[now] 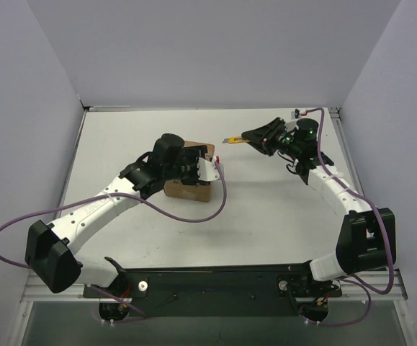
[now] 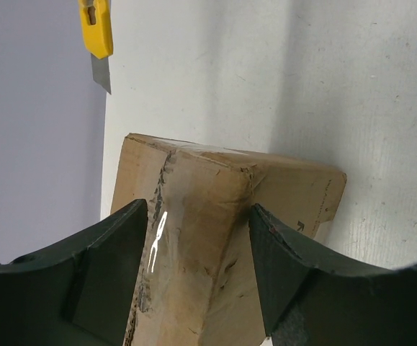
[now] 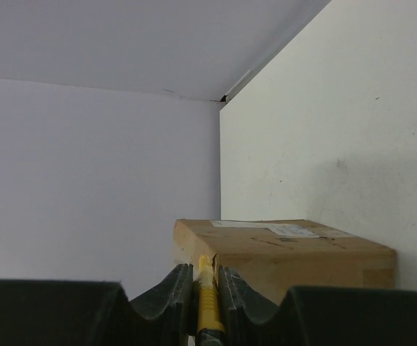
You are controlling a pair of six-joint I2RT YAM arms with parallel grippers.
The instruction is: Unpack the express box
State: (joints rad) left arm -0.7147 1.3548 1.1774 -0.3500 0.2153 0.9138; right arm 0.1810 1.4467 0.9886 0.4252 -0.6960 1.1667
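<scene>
The express box is a brown cardboard carton left of the table's middle, with tape along its top seam. My left gripper is directly over it, and its jaws stand wide apart astride one taped edge of the box. My right gripper is to the box's right, above the table, and is shut on a yellow-and-black utility knife. The knife's tip points toward the box. The knife's bared blade also shows in the left wrist view.
The white table is walled by pale panels at the back and both sides. A white label lies on the box's back side. Purple cables trail from both arms.
</scene>
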